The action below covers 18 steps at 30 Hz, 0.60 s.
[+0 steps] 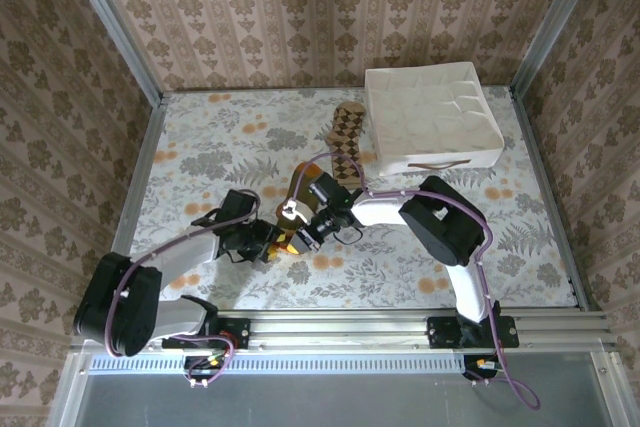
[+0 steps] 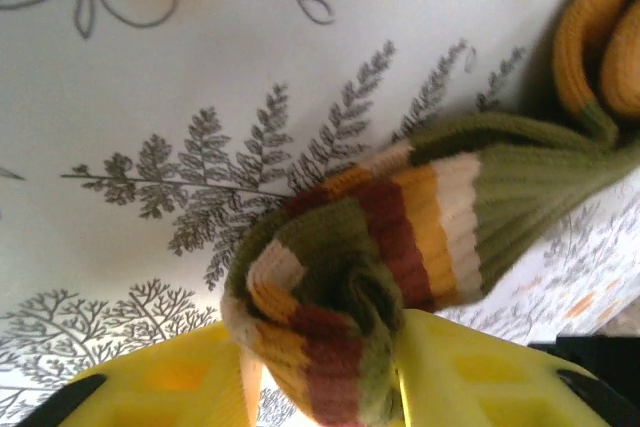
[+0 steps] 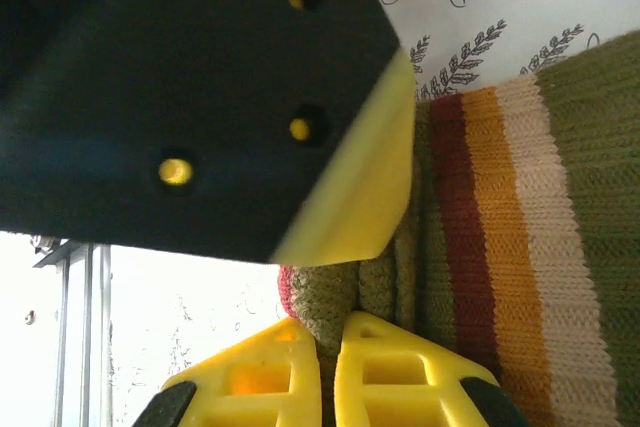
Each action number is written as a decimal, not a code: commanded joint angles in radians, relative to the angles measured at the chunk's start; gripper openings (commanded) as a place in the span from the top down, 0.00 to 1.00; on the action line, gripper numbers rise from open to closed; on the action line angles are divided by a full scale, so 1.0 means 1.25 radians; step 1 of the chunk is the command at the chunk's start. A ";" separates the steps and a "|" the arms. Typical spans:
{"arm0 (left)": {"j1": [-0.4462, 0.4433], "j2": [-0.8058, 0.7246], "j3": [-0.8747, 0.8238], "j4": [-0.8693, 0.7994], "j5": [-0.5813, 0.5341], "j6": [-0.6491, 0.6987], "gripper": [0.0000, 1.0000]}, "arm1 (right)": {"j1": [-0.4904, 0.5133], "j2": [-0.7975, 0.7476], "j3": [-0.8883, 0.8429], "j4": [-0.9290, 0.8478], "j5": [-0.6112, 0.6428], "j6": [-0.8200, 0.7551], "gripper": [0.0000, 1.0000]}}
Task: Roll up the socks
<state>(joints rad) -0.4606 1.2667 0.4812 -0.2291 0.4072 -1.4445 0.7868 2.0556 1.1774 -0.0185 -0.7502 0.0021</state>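
The olive-green sock (image 2: 400,217) with orange, cream and red stripes lies on the floral tabletop, its near end curled into a small roll. My left gripper (image 2: 330,382) is closing on that rolled end, one yellow finger on each side. My right gripper (image 3: 330,342) is shut on an olive fold of the same sock (image 3: 520,227), and the left gripper's yellow-tipped finger (image 3: 365,197) sits just above it. In the top view both grippers, the left (image 1: 272,244) and the right (image 1: 300,237), meet over the sock (image 1: 300,185) at table centre. The brown-and-cream argyle sock (image 1: 345,142) lies flat behind them.
A white fabric box (image 1: 432,115) stands at the back right, touching the argyle sock's far end. Patterned walls close in the table on three sides. A metal rail (image 1: 350,327) carrying both arm bases runs along the near edge.
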 commanded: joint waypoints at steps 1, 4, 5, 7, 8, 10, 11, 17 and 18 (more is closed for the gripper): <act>-0.017 0.016 -0.007 -0.013 -0.035 -0.055 0.73 | -0.004 0.044 -0.009 -0.078 0.013 0.022 1.00; -0.017 0.027 0.000 -0.053 -0.035 -0.065 0.84 | -0.002 0.033 -0.014 -0.073 0.021 0.014 1.00; -0.017 0.031 0.003 -0.067 -0.033 -0.069 0.89 | 0.000 0.028 -0.014 -0.075 0.027 0.005 1.00; -0.017 0.046 0.012 -0.099 -0.019 -0.073 0.97 | 0.010 0.009 -0.016 -0.081 0.052 -0.020 0.96; -0.018 0.052 0.019 -0.122 -0.017 -0.072 1.00 | 0.019 -0.007 -0.020 -0.084 0.079 -0.041 0.91; -0.018 0.058 0.033 -0.169 -0.015 -0.073 1.00 | 0.043 -0.051 -0.043 -0.064 0.136 -0.091 0.82; -0.019 0.057 0.039 -0.185 -0.017 -0.072 1.00 | 0.059 -0.088 -0.070 -0.030 0.189 -0.121 0.76; -0.018 0.052 0.054 -0.232 -0.015 -0.086 1.00 | 0.185 -0.254 -0.216 0.167 0.526 -0.292 0.53; -0.018 0.054 0.058 -0.240 -0.015 -0.084 1.00 | 0.207 -0.264 -0.222 0.172 0.580 -0.318 0.53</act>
<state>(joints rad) -0.4782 1.3148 0.5526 -0.3798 0.4149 -1.5230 0.9844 1.7779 0.9298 0.1085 -0.3195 -0.2394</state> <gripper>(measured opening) 0.097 0.465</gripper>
